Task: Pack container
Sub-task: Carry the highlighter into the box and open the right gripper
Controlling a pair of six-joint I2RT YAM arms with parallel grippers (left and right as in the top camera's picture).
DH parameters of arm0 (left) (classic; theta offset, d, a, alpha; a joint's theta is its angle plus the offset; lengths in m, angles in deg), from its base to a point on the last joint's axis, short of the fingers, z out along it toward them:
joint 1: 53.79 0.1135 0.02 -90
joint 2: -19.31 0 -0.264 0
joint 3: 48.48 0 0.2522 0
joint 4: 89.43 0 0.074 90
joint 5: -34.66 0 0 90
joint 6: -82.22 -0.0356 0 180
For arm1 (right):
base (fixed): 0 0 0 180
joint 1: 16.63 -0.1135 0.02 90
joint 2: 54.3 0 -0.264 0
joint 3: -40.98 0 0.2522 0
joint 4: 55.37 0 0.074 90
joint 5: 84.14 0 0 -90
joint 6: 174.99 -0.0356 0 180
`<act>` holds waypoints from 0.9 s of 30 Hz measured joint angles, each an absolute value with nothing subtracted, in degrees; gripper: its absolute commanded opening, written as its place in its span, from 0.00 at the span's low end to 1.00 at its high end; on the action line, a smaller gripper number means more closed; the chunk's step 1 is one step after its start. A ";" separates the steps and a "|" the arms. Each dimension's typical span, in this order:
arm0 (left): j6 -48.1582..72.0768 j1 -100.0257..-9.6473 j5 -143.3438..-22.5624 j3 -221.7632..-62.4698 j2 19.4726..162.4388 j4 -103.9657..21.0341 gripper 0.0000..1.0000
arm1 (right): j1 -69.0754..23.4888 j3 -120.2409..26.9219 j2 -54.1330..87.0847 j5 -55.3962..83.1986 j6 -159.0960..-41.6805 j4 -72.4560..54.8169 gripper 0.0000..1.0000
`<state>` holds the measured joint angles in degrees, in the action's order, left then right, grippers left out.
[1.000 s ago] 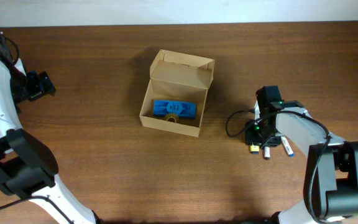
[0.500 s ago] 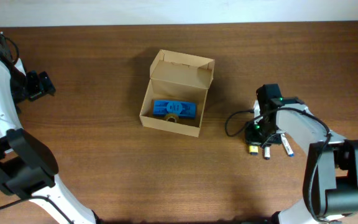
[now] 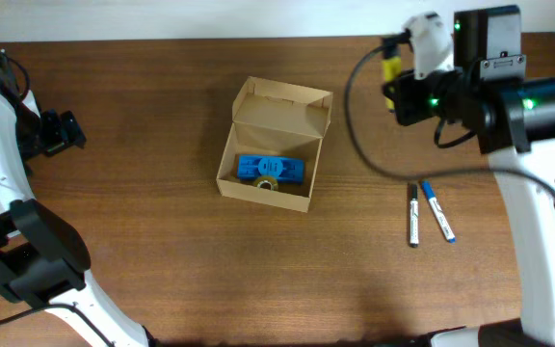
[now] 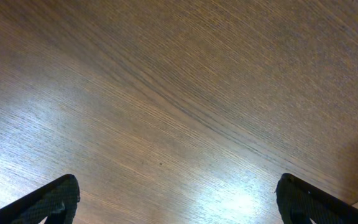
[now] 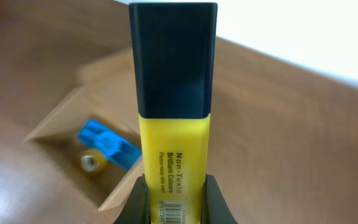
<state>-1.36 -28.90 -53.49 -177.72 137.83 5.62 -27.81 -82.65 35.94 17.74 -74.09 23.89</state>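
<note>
The container (image 3: 271, 146) is a tan cardboard box standing open mid-table, its flap lid raised at the far side. Inside lie a flat blue case (image 3: 270, 169) and a small yellow roll (image 5: 92, 162). My right gripper (image 3: 395, 85) hangs high over the table, right of the box, shut on a yellow highlighter (image 3: 390, 66) with a dark cap. In the right wrist view the highlighter (image 5: 173, 93) stands up between the jaws of the gripper (image 5: 174, 200), with the box (image 5: 55, 115) below and to the left. My left gripper (image 3: 66, 130) is open at the far left; its wrist view (image 4: 178, 205) shows only bare wood.
A black-capped white marker (image 3: 413, 214) and a blue-capped white marker (image 3: 438, 210) lie side by side on the table at the right, below the raised right arm. The table's far edge meets a white wall.
My right gripper closed on the yellow highlighter beside the two markers and lifted it up and toward the far side. The two markers stayed put. The left arm has not moved.
</note>
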 measured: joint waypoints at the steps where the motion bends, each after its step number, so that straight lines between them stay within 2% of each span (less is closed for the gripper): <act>1: -1.36 -28.90 -53.49 -177.72 137.83 5.62 1.00 | -29.78 -83.24 35.68 17.87 -71.62 24.20 0.04; 6: -1.36 -28.90 -53.49 -177.72 137.83 5.62 1.00 | -39.74 -83.52 38.26 17.32 -59.95 26.73 0.04; 12: -1.36 -28.90 -53.49 -177.72 137.83 5.62 1.00 | -48.20 -83.46 48.92 11.55 -50.90 26.77 0.03; 20: -1.36 -28.90 -53.49 -177.72 137.83 5.62 1.00 | -50.28 -83.22 65.53 6.70 -46.01 25.64 0.04; 27: -1.36 -28.90 -53.49 -177.72 137.83 5.62 1.00 | -50.34 -83.19 70.01 8.05 -45.51 25.64 0.04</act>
